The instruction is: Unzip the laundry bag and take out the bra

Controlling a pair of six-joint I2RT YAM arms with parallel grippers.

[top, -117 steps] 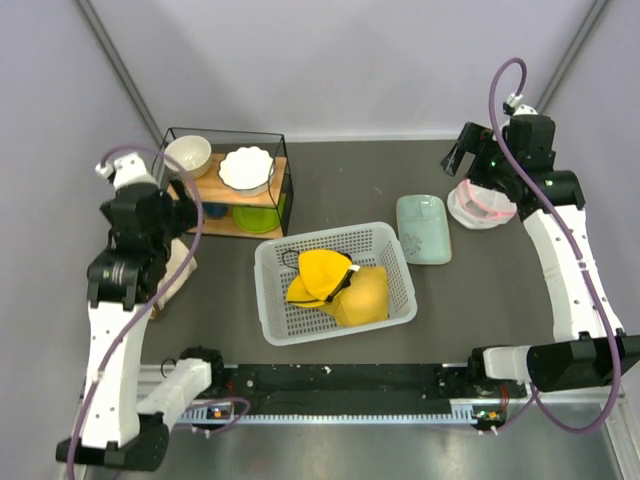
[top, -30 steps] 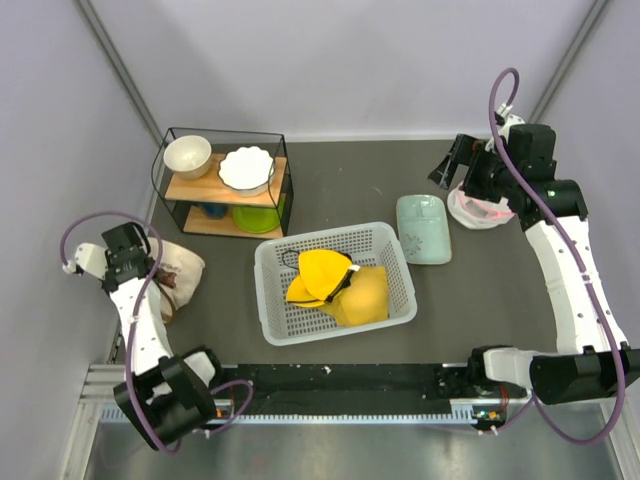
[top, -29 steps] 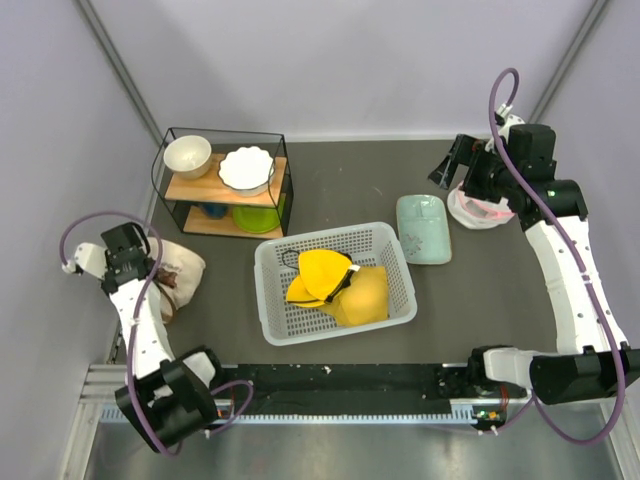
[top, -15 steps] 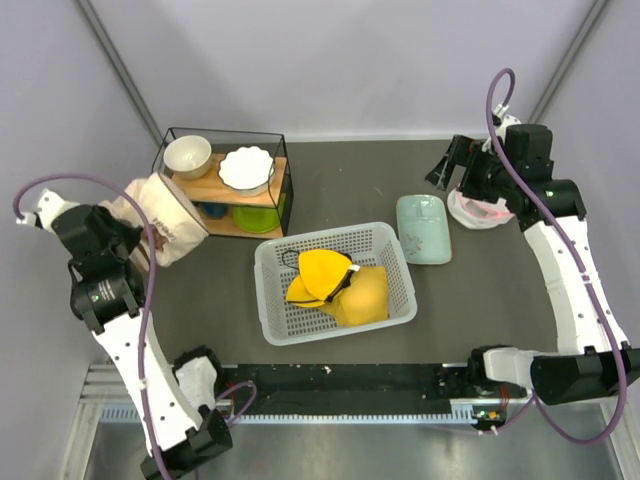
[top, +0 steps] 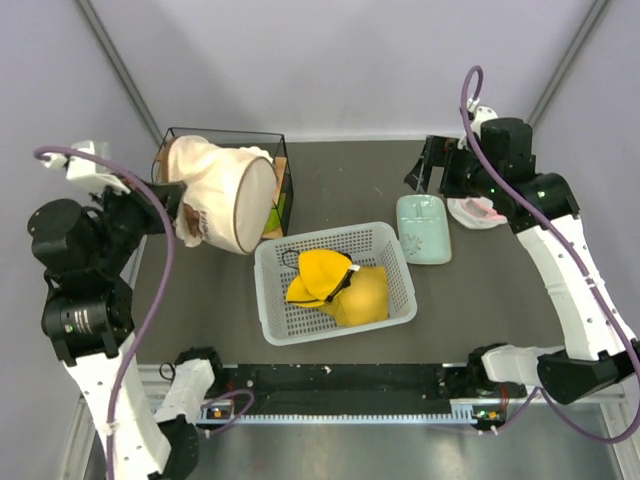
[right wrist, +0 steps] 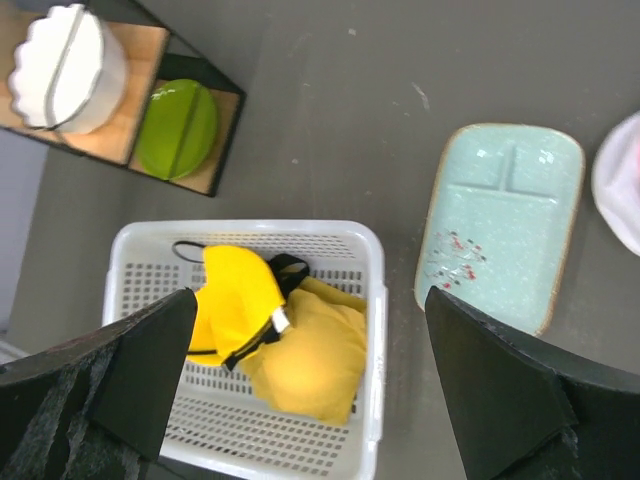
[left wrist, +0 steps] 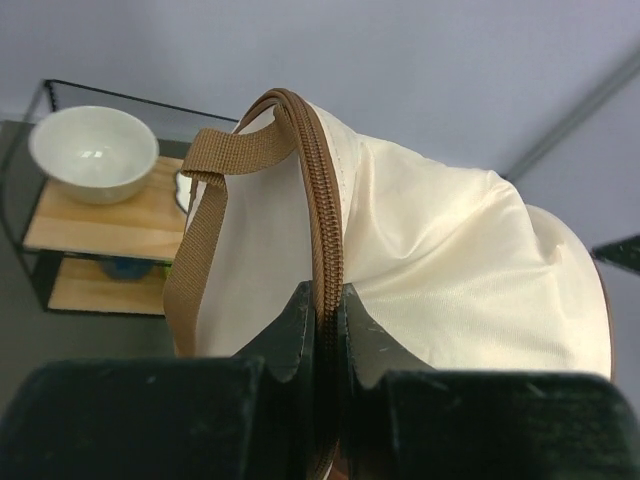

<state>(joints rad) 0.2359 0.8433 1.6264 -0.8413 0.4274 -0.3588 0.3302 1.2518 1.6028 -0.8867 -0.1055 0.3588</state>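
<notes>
**Gripping the laundry bag [top: 225,200] by its zipper seam, clear of the desk [top: 340,185]**

Hangs from the left end effector [left wrist: 323,305], with fingers pressed together on the brown zipper [left wrist: 318,200]. Floats over the left of the desk, in front of the wire rack [top: 283,190] and just beside the far-left corner of the white basket [top: 268,290].

Looks cream-beige and soft, roughly a cylinder. Turns a brown-trimmed round end [top: 248,205] toward the basket and carries a brown strap [left wrist: 200,240] looping beside the zipper. Appears zipped shut along the visible stretch, though hard to say from either view where the slider sits. Shows no bra; presumably tucked inside.

Should handle light and floppy, judging by the creasing and sagging around the pinch. Likely to swing but roughly keep its shape. Best taken by the firmer trim, the strap or the zipper tape, not the slack cloth. Probably needs a second hold opposing the pull for unzipping.

Leaves the right end effector [top: 432,168] spread wide and empty near the mint plate [top: 423,228], well apart from the bag.
</notes>
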